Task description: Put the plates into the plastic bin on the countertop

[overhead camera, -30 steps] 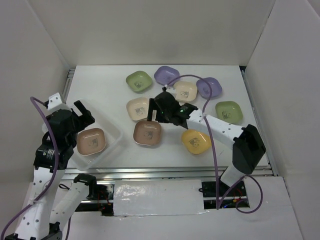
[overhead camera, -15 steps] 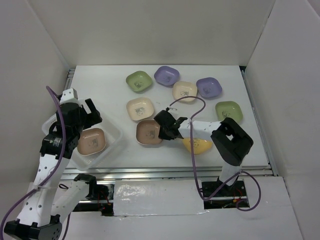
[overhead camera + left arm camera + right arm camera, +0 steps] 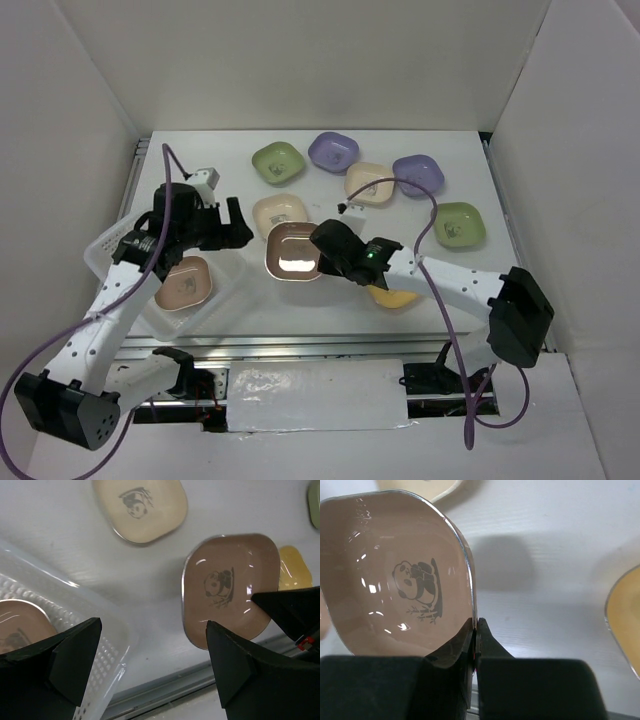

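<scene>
My right gripper [image 3: 476,625] is shut on the right rim of a brown plate [image 3: 405,580] with a panda print. The plate [image 3: 293,252] hangs slightly above the countertop [image 3: 200,170], casting a shadow. My left gripper [image 3: 235,225] stands open over the plastic bin's right edge, nothing between its fingers [image 3: 75,650]. The plastic bin [image 3: 222,285] at the left holds one brown plate [image 3: 183,283]. Other plates lie around: cream [image 3: 280,213], green [image 3: 277,162], purple [image 3: 333,151], cream [image 3: 370,182], purple [image 3: 418,174], green [image 3: 458,224] and yellow [image 3: 395,296], half hidden under my right arm.
White upright walls close in the countertop on the left, back and right. A metal rail [image 3: 330,345] runs along the front edge. In the left wrist view, the bin's ribbed wall [image 3: 100,645] sits just left of the held brown plate [image 3: 230,587].
My right gripper has closed on the brown plate's rim and raised it a little. My left arm has swung from over the bin toward the right, still open.
</scene>
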{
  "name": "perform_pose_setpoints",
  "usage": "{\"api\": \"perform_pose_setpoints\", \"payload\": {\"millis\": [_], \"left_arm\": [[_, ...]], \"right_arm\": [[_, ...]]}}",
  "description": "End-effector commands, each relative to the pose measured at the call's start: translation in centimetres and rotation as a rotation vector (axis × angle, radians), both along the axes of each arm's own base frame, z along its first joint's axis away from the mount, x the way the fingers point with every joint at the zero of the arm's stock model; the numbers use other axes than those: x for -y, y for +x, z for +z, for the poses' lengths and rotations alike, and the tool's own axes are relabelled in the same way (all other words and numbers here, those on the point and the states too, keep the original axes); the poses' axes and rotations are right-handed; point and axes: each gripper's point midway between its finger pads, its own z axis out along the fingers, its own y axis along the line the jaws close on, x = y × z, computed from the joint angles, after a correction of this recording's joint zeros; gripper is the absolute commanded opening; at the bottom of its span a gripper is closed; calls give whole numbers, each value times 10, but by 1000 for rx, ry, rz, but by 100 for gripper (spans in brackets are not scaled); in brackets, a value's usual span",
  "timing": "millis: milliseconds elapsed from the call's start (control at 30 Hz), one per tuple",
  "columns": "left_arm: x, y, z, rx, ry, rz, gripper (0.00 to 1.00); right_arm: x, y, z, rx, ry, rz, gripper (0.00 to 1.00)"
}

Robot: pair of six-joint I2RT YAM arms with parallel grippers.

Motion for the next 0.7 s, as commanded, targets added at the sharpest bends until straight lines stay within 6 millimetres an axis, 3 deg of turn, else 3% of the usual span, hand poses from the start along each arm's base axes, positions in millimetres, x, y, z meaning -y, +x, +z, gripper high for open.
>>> {"api": "perform_pose_setpoints", "payload": {"millis": [0, 133, 300, 333, 400, 433, 467, 533, 567, 600, 633, 667], "left_arm": [[32, -1, 24, 44, -56, -159, 99], [39, -2, 5, -25, -30, -190, 97], [38, -2, -13, -81, -4, -182, 79], [31, 1, -15, -84, 21, -149, 59], [25, 4, -21, -109, 50, -116, 34], [21, 5, -22, -117, 66, -94, 11], [15, 10, -20, -110, 85, -50, 0], [9, 11, -19, -121, 100, -7, 0], [3, 13, -17, -120, 105, 42, 0], [-4, 11, -11, -105, 102, 91, 0], [-15, 10, -11, -105, 106, 161, 0], [-36, 9, -2, -74, 96, 299, 0]], "right_arm": [[-14, 10, 48, 89, 74, -21, 0], [-38, 11, 71, 120, 116, 22, 0], [-66, 11, 103, 158, 166, 68, 0], [-68, 10, 105, 161, 165, 75, 0], [-76, 3, 113, 175, 182, 101, 0], [-76, 1, 117, 181, 191, 105, 0], [-77, -1, 118, 185, 194, 108, 0], [-79, -5, 118, 183, 197, 128, 4], [-78, -6, 116, 180, 194, 134, 51], [-71, -5, 117, 183, 192, 118, 89], [-63, -4, 115, 177, 183, 97, 100], [-50, -5, 102, 154, 160, 68, 100]]}}
